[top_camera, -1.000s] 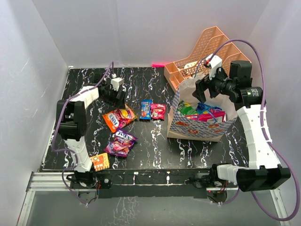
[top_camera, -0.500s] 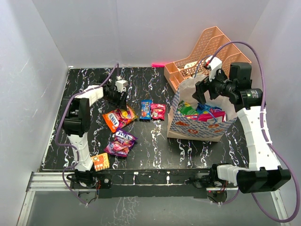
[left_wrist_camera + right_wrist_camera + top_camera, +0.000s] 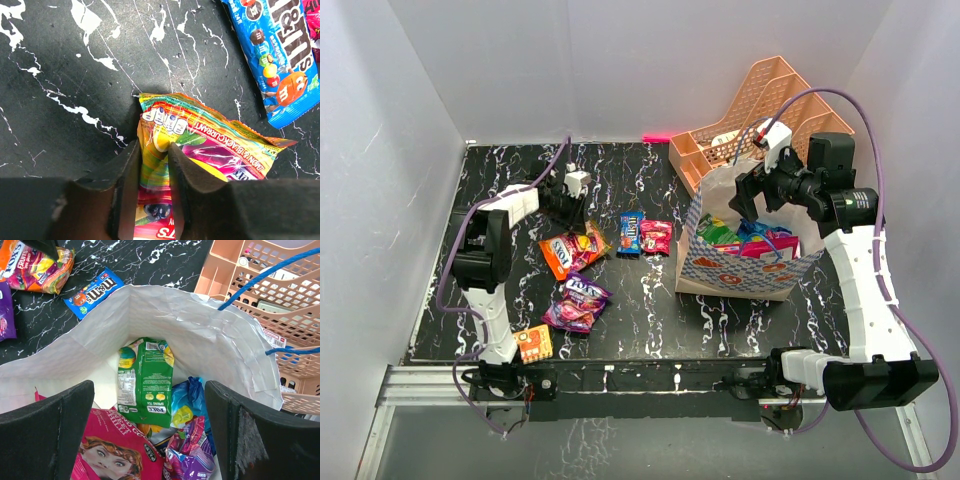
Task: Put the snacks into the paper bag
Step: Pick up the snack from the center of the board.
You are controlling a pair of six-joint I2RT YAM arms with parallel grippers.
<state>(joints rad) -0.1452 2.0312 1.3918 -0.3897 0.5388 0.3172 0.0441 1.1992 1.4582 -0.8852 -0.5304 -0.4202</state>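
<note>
My left gripper (image 3: 567, 212) (image 3: 152, 150) is shut on the top edge of an orange and yellow Fox's fruit packet (image 3: 572, 250) (image 3: 215, 147), which lies on the black marbled table. A blue M&M's packet (image 3: 630, 233) (image 3: 280, 55) and a red packet (image 3: 656, 236) lie just right of it. A purple Fox's packet (image 3: 576, 302) and a small orange packet (image 3: 533, 343) lie nearer the front. The paper bag (image 3: 745, 268) (image 3: 200, 325) stands at the right and holds a green packet (image 3: 145, 375), a pink packet (image 3: 115, 450) and others. My right gripper (image 3: 752, 195) (image 3: 147, 390) hangs open over the bag's mouth, holding nothing.
A peach mesh file organizer (image 3: 760, 110) (image 3: 265, 285) stands right behind the bag, against the back wall. The bag's blue cord handles (image 3: 260, 275) rise beside my right fingers. White walls close in the table on the left, back and right.
My left gripper has shifted slightly right to the top of the orange Fox's packet and its jaws have closed on the packet's edge. The right arm has hardly moved.
</note>
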